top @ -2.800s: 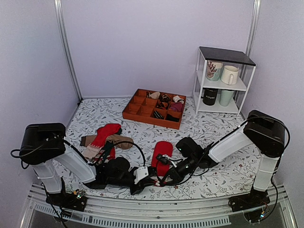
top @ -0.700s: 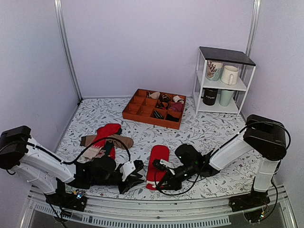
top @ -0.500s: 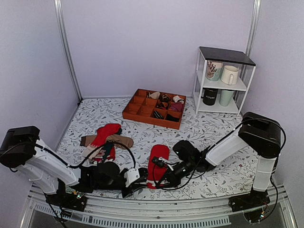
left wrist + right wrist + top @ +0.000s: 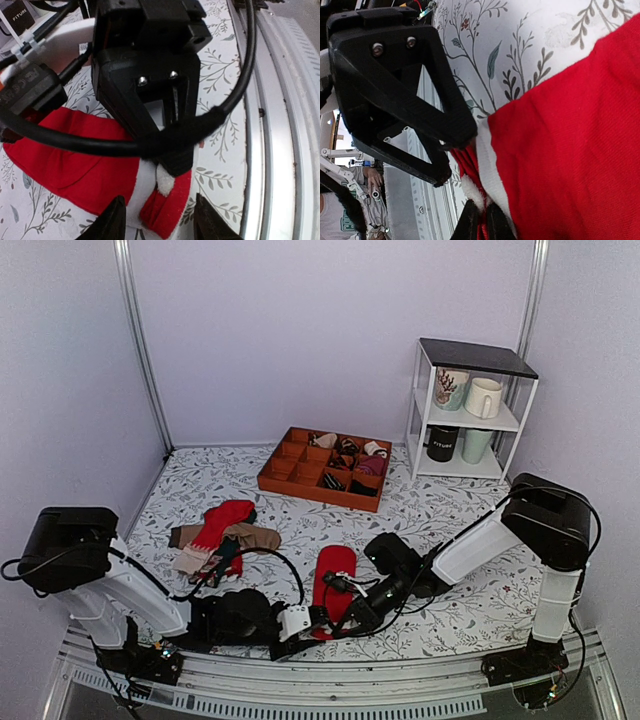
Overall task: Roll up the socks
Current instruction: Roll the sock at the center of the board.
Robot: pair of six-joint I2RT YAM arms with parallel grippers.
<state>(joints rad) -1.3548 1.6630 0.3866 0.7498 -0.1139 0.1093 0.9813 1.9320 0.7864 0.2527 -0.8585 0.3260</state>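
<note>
The bright red socks (image 4: 334, 575) lie flat on the table, with the whitish cuff at the near end. My right gripper (image 4: 347, 613) is shut on that cuff; in the right wrist view (image 4: 482, 225) its fingers pinch a fold of red and white fabric (image 4: 485, 170). My left gripper (image 4: 298, 626) is open just left of the cuff. In the left wrist view its fingers (image 4: 114, 220) straddle the folded cuff (image 4: 160, 200), and the right gripper (image 4: 172, 157) stands on the fold. The sock body (image 4: 75, 165) spreads to the left.
A mixed heap of red, brown and beige socks (image 4: 225, 535) lies to the left. An orange divided tray (image 4: 290, 455) with rolled bundles sits at the back. A white shelf (image 4: 468, 410) holds mugs at the back right. A metal rail (image 4: 300, 698) runs along the near edge.
My left gripper has moved right along the near edge and now straddles the cuff. My right gripper stays at the sock's near end, shut on the cuff.
</note>
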